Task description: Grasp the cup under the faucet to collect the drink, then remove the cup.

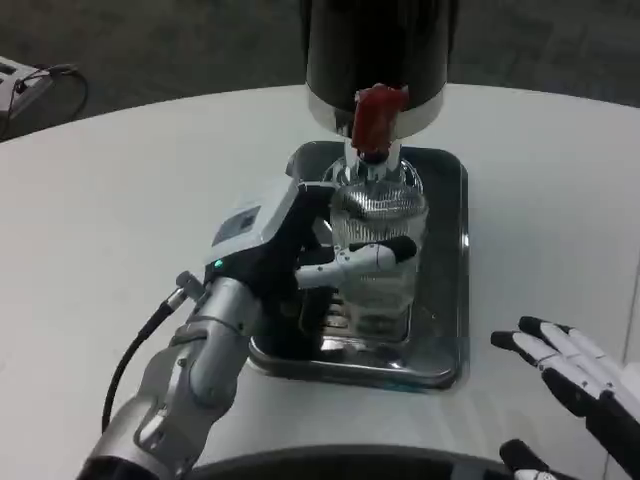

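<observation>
Already my left robot hand (300,250) grasps the clear ribbed cup (378,250) mid-body under the red faucet (378,118); it looks rigid, slick, and heavier once filled. My right robot hand (580,375) hovers open above the counter (100,220).

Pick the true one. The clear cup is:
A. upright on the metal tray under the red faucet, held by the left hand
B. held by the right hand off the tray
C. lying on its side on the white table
A: the clear cup stands upright on the metal tray beneath the red faucet, with the left hand wrapped around it.
</observation>
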### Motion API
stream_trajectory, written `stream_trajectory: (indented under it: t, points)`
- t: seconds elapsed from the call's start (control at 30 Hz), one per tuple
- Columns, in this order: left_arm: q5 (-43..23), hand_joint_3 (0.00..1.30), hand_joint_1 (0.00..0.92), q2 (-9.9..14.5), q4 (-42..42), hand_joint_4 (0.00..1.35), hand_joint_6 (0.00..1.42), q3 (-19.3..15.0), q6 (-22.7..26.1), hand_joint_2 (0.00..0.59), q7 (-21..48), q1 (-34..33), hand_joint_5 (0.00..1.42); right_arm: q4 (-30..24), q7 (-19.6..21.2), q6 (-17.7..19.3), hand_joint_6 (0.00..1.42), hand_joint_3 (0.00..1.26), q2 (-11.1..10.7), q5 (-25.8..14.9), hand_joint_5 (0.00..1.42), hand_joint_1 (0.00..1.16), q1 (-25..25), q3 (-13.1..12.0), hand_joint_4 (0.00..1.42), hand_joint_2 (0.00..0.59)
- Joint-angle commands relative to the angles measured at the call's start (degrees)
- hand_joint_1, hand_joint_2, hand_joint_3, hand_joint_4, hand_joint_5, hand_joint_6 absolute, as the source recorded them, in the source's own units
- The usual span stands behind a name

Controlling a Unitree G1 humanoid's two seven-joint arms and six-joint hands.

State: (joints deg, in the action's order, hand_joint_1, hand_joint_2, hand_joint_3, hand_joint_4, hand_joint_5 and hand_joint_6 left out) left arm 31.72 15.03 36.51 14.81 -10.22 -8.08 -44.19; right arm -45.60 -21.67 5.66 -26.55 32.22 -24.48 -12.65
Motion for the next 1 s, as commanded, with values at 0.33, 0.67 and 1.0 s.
stream_trajectory:
  t: [0.33,0.67,1.0]
  points:
    - [-0.5,0.5,0.086,2.3,-1.8,0.32,0.97,-0.2,-2.2,0.041,0.4,1.7,0.64,1.2,-1.5,0.5,0.2,0.16,-1.6,-0.9,0.0,0.36,2.2,1.2,0.0,0.485]
    - [-0.2,0.3,0.051,2.6,-2.4,0.19,0.81,-0.4,-2.4,0.034,-0.3,0.9,0.51,2.0,-1.4,0.1,0.22,0.18,-1.5,-0.9,0.03,0.37,3.0,2.0,0.0,0.483]
    - [-0.5,0.17,0.035,3.0,-2.1,0.0,0.42,-1.4,-3.5,0.024,-1.3,0.9,0.22,2.6,-1.9,-1.9,0.23,0.19,-1.5,-0.8,0.04,0.37,4.5,2.9,0.0,0.479]
